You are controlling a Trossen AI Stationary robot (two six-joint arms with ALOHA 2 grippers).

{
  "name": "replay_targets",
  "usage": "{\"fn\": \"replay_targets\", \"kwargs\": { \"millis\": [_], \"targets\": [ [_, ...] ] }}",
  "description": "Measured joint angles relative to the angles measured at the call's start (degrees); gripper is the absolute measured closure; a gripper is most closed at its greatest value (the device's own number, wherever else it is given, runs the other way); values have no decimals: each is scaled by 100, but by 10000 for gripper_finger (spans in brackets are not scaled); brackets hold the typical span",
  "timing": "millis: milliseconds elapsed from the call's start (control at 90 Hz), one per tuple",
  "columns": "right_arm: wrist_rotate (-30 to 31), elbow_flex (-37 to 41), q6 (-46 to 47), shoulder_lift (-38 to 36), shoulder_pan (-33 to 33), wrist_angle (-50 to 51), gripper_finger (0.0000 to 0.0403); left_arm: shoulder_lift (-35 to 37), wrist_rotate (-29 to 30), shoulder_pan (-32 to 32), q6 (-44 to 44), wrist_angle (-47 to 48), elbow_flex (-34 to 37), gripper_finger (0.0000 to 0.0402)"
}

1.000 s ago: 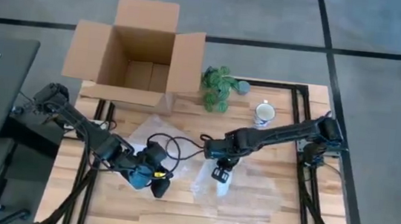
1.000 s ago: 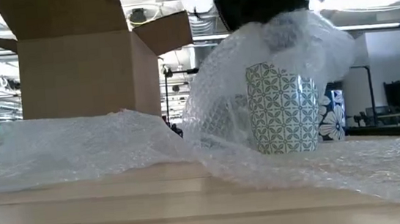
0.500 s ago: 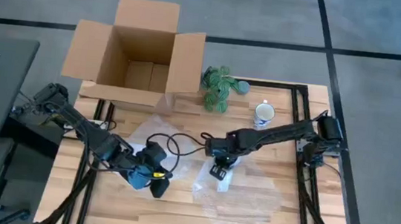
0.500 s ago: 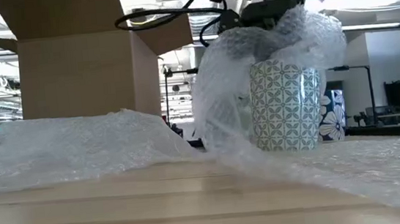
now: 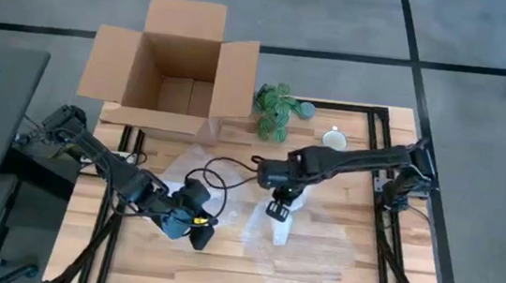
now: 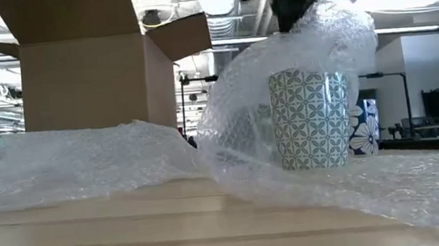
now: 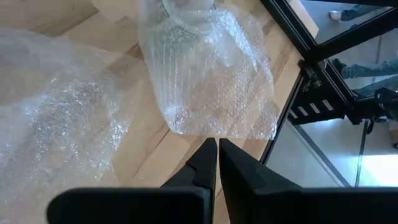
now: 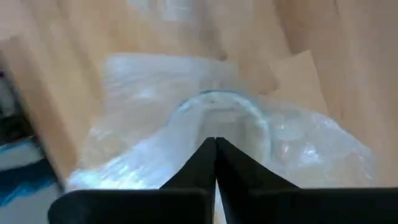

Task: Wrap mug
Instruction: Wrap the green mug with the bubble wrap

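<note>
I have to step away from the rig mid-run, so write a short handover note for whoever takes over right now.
Right gripper: shut on the clear bubble wrap sheet, holding a fold draped over the teal-patterned white mug at mid-table.
Left gripper: shut, empty, near the table's front left, pointing at the bundle.
Mug stands upright on the wrap; its front still shows through a loose layer.
A second white mug waits near the right rear by the green plant; the open cardboard box stands on the table at the rear left.
Done: wrap pulled over the top. Left: close it around and tuck.
</note>
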State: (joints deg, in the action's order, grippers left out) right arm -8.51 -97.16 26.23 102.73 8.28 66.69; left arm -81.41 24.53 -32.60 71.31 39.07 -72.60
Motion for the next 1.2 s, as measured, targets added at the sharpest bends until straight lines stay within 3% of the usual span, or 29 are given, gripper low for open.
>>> {"fn": "replay_targets", "kwargs": {
  "millis": [100, 567, 744, 1022, 1200],
  "targets": [
    [-351, 29, -327, -34, 154, 17, 403, 0, 0, 0, -13, 0, 0, 402],
    [-337, 1652, -80, -32, 2, -1613, 403, 0, 6, -33, -17, 0, 0, 402],
    [-120, 2047, -74, -32, -92, -1713, 403, 0, 7, -33, -16, -2, 0, 402],
    [210, 2695, 97, -49, -125, -2651, 403, 0, 8, -33, -18, -2, 0, 402],
    [242, 2574, 223, -27, -165, -2507, 403, 0, 48, -33, -14, 0, 0, 402]
  ]
}}
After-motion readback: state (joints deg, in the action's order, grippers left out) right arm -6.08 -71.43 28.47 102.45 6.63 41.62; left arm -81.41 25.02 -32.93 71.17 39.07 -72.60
